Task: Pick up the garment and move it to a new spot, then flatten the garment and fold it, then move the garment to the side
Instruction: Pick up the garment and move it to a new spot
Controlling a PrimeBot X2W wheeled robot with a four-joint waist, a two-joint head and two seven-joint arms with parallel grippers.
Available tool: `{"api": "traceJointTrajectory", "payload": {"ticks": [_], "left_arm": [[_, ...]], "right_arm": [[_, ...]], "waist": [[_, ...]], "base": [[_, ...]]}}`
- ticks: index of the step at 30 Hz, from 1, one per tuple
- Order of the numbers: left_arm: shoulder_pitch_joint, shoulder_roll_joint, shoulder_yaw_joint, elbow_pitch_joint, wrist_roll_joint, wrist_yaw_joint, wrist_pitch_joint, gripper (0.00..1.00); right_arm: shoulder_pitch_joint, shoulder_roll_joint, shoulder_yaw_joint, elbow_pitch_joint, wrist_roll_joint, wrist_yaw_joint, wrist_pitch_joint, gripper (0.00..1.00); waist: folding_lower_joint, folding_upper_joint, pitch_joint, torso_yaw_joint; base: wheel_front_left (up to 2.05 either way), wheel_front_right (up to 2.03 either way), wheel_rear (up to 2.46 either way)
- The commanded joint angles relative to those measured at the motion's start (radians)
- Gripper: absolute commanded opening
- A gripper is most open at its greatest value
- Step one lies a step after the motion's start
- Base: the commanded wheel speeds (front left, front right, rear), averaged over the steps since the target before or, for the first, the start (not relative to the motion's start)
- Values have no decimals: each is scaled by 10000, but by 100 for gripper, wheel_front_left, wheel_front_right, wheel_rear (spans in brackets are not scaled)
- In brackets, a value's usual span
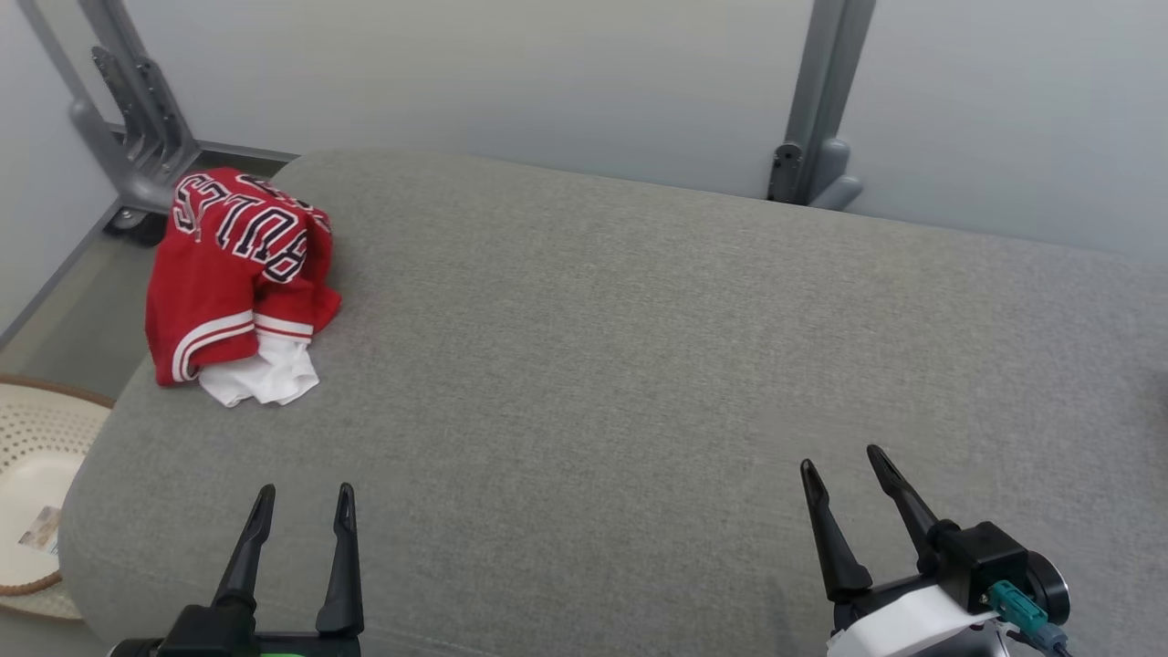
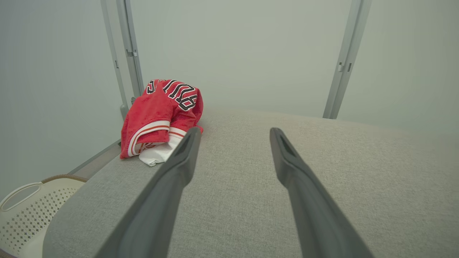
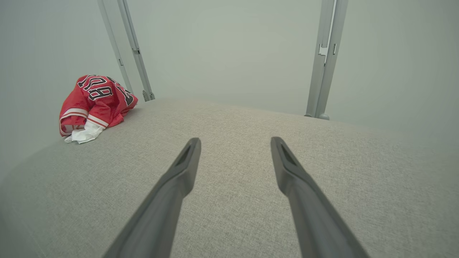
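The garment [image 1: 239,278] is a red jersey with black-and-white lettering and white trim, bunched in a heap at the far left corner of the grey cushioned surface [image 1: 639,365]. It also lies ahead and to the left in the left wrist view, garment [image 2: 159,118], and far left in the right wrist view, garment [image 3: 95,104]. My left gripper [image 1: 304,500] stands open at the near left edge, well short of the heap, nothing between its fingers [image 2: 179,168]. My right gripper [image 1: 841,461] stands open at the near right, also holding nothing, its fingers [image 3: 179,175] over bare fabric.
A cream perforated basket [image 1: 32,493] sits on the floor off the surface's left edge, basket [image 2: 32,211]. Grey metal frame posts [image 1: 821,109] stand against the pale wall behind. The grey surface has rounded edges at the left and back.
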Motion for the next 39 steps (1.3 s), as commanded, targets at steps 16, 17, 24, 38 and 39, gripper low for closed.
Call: {"api": "traceJointTrajectory", "payload": {"ticks": [16, 17, 24, 38, 39], "left_arm": [[119, 8, 100, -37, -118, 150, -25, 100], [124, 8, 100, -44, -111, 158, -24, 100], [57, 8, 222, -104, -354, 256, -24, 100], [-3181, 62, 1408, 731, -1208, -185, -22, 100], [-3632, 137, 1529, 945, -1338, -218, -14, 100]], "right_arm": [[16, -23, 208, 31, 83, -15, -16, 100], [-1, -21, 232, 40, 65, -15, -18, 100], [-183, -23, 333, 1, -55, -15, -18, 100], [-1099, -131, 360, 149, -955, -15, -18, 100], [-1205, -161, 377, 151, -1019, -15, -18, 100]], "waist": [[0, 0, -40, 1588], [0, 0, -33, 1599], [0, 0, 211, 1471], [0, 0, 2006, 1057], [0, 0, 2186, 1028]], "base": [[0, 0, 0], [0, 0, 0], [0, 0, 0], [0, 0, 0], [0, 0, 0]]}}
